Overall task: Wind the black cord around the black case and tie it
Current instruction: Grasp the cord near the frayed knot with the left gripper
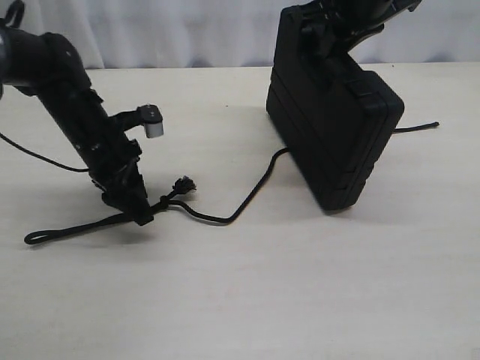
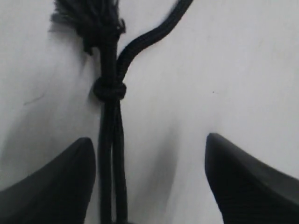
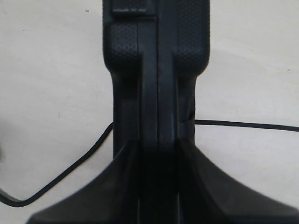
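Slackness rules the limp black cord (image 1: 240, 206) trailing from under the rigid black case (image 1: 337, 135), clamped on edge by the right tool (image 3: 158, 149); the released left tool (image 2: 148, 140), straddling its doubled strands, should probably pinch beside the knot (image 2: 110, 89).

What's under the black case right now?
The black cord goes in on one side and comes out the other, lying on the table. The stretch beneath the black case is hidden.
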Available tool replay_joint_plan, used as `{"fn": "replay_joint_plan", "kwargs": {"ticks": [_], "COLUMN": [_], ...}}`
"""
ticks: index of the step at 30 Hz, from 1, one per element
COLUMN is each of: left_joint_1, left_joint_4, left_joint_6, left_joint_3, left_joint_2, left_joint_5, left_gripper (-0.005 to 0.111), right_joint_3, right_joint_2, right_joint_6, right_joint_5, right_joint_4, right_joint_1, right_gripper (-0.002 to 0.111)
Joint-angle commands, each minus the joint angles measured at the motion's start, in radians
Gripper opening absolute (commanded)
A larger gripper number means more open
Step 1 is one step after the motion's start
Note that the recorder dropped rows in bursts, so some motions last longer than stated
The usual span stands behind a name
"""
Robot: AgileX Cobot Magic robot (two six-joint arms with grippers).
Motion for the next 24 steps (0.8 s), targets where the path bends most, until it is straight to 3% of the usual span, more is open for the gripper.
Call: {"fn": "replay_joint_plan", "kwargs": {"ticks": [1, 6, 9, 13, 14, 18, 20, 22, 24], "left_joint_1": [-0.085, -0.188, -0.22, -0.225, -0.22, -0.135, -0.078, -0.024, 0.014], "left_joint_4": [0.117, 0.33, 0.4, 0.441, 0.468, 0.484, 0.463, 0.338, 0.205], "left_joint_6": [-0.058, -0.276, -0.453, -0.505, -0.646, -1.159, -1.313, -1.416, -1.408], "left_joint_3": [0.007, 0.007, 0.007, 0.007, 0.007, 0.007, 0.007, 0.007, 0.007], "left_joint_2": [-0.008, 0.001, 0.001, 0.001, 0.001, 0.001, 0.001, 0.001, 0.001], "left_joint_5": [-0.142, -0.277, -0.382, -0.4, -0.44, -0.589, -0.578, -0.539, -0.489], "left_gripper": [0.062, 0.061, 0.043, 0.011, 0.0, 0.0, 0.0, 0.0, 0.0], "right_joint_3": [-0.001, -0.001, -0.001, -0.001, -0.001, -0.001, -0.001, -0.001, -0.001], "right_joint_2": [-0.002, -0.002, -0.002, -0.002, -0.002, -0.002, -0.002, -0.002, -0.002], "right_joint_6": [-0.015, -0.015, -0.015, -0.017, -0.017, -0.019, -0.021, -0.021, -0.024], "right_joint_5": [-0.004, -0.004, -0.004, -0.004, -0.004, -0.004, -0.004, -0.004, -0.004], "right_joint_4": [0.007, 0.007, 0.007, 0.007, 0.007, 0.007, 0.007, 0.007, 0.007], "right_joint_1": [0.001, 0.001, 0.001, 0.001, 0.001, 0.001, 0.001, 0.001, 0.001], "right_gripper": [0.004, 0.004, 0.004, 0.004, 0.004, 0.004, 0.004, 0.004, 0.004]}}
